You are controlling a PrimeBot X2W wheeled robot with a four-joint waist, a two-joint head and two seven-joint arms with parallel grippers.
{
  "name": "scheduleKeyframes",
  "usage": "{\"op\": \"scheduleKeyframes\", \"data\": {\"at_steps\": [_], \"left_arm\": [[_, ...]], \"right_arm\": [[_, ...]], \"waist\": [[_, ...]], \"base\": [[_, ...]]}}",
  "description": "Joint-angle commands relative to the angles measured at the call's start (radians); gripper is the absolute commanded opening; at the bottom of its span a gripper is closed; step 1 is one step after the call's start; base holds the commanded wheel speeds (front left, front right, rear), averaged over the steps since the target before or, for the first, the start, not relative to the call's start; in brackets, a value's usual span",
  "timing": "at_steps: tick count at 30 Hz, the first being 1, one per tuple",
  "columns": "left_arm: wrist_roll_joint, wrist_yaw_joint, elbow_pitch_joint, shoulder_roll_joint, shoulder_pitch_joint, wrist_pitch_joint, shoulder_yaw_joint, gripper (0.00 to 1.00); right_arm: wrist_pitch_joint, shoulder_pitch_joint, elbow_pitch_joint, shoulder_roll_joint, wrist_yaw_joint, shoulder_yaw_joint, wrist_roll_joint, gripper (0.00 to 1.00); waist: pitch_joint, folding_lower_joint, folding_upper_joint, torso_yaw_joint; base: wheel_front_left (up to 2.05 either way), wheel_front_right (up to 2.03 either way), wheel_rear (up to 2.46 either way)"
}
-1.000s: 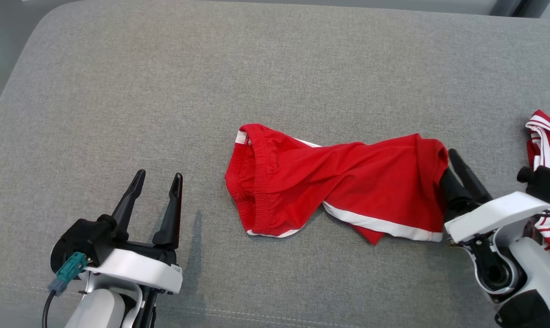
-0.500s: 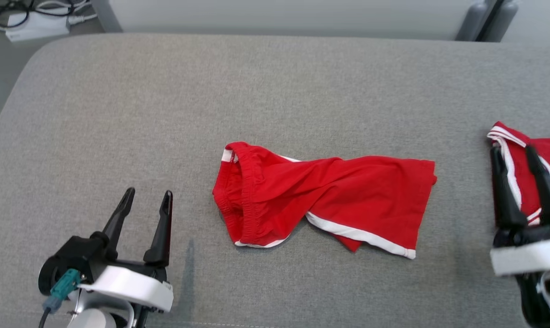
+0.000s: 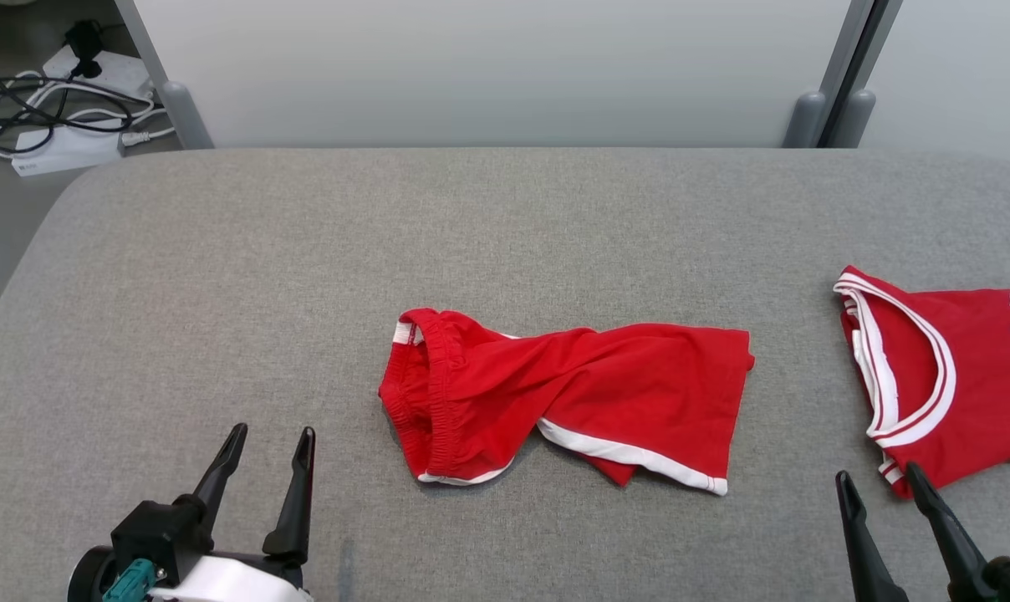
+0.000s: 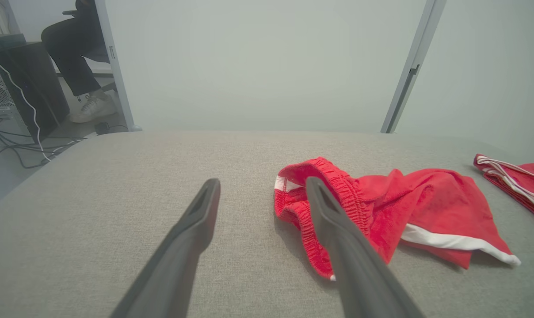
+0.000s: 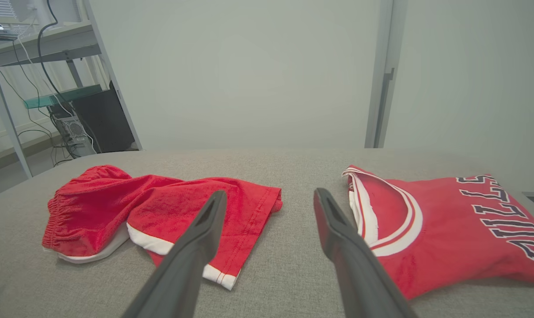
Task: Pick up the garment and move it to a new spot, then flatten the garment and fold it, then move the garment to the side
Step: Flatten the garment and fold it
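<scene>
1. The red shorts (image 3: 572, 401) are seen crumpled at frame centre on the grey cushion (image 3: 262, 251).
2. The left gripper (image 3: 272, 431), lower left, is held wide, empty.
3. The right gripper (image 3: 878, 473), lower right, is held wide, empty.

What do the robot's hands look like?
The left end effector has two long, dark, pointed fingers on a black mount, with a white shell and a teal plug. The right end effector has matching dark fingers.

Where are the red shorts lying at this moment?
In the head view, the red shorts lie near the middle of the grey cushion, apart from the red jersey on their right and the left gripper at lower left.
</scene>
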Motion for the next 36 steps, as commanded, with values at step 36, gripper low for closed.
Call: {"op": "scheduleKeyframes", "data": {"at_steps": [36], "left_arm": [[0.02, -0.115, 0.07, -0.025, -0.134, 0.039, -0.151, 1.0]], "right_arm": [[0.093, -0.161, 0.134, -0.009, 0.0, 0.141, 0.016, 1.0]], "waist": [[0.131, 0.0, -0.0001, -0.015]], "base": [[0.0, 0.0, 0.0]]}}
